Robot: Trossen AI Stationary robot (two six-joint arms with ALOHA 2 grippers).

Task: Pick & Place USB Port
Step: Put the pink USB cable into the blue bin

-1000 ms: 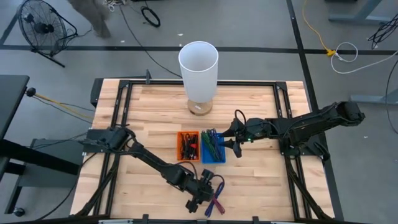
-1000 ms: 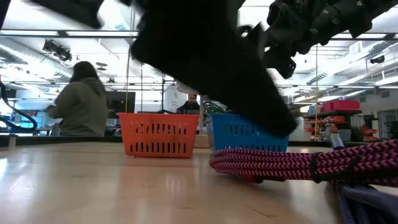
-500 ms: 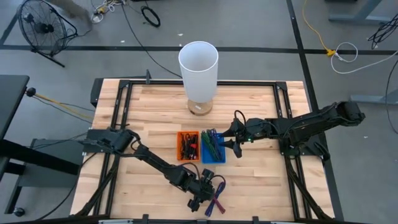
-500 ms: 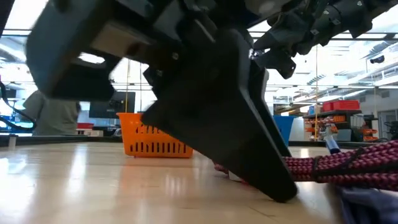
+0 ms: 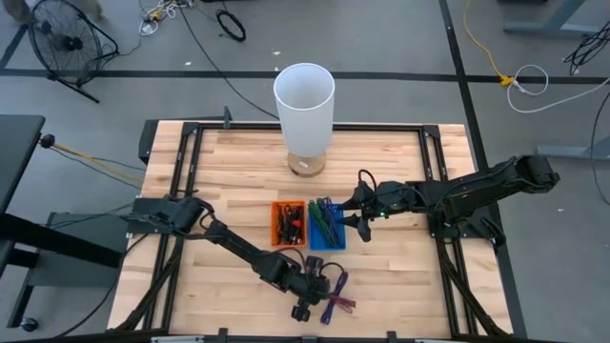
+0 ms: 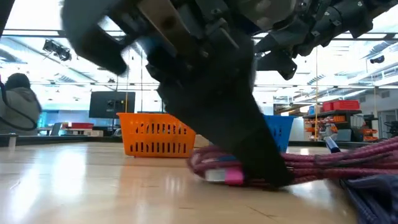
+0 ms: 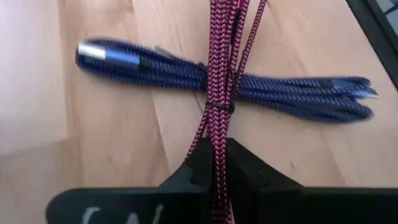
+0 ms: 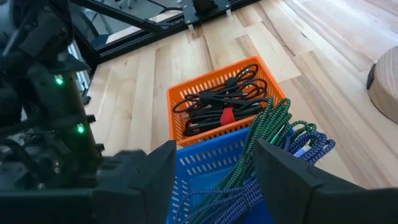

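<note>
Seen from overhead, the left end effector [image 5: 310, 289] sits low near the worktop's [image 5: 229, 171] front edge, beside a tangle of cables. Only its wrist camera reveals the grip: its fingers are pinched onto a bundled magenta USB cable [image 7: 221, 74], which lies across a coiled blue cable [image 7: 249, 81]. The low view shows the magenta cable's plug [image 6: 219, 176] resting on the wood. The right end effector [image 5: 349, 215] hovers partly open beside the blue basket [image 8: 217, 165], next to the orange basket [image 8: 214, 106] of dark cables.
</note>
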